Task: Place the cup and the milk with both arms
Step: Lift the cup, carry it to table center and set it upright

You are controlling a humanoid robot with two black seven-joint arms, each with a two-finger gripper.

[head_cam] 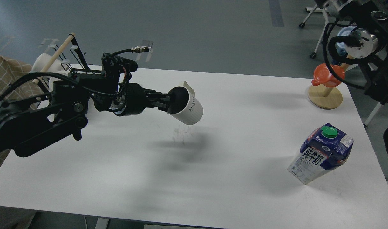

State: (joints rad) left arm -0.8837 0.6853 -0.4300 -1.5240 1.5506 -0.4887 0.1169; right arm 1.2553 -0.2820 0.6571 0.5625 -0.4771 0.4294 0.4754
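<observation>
Reaching in from the left, the left arm carries the cup above the white worktop, over its middle. The left gripper has its jaws clamped on the cup's rim, one finger inside the dark mouth and the other outside the wall. The cup lies tipped on its side, its open end facing left toward the gripper and its base pointing right and a little downward; its small handle shows on the upper edge, and dark lettering runs along its ribbed white side. A soft shadow falls on the worktop under it, so the cup is clear of the surface.

The milk stands on the worktop well apart from the cup, near the right edge and on the near side, its green cap on top. It looks to lean slightly.

At the far right corner an orange mug hangs on a wooden stand. The right arm is in the upper right, off the worktop; whether its jaws are apart or together, I cannot tell. At the far left, behind the left arm, stands a rack with a wooden rod and white mugs.
</observation>
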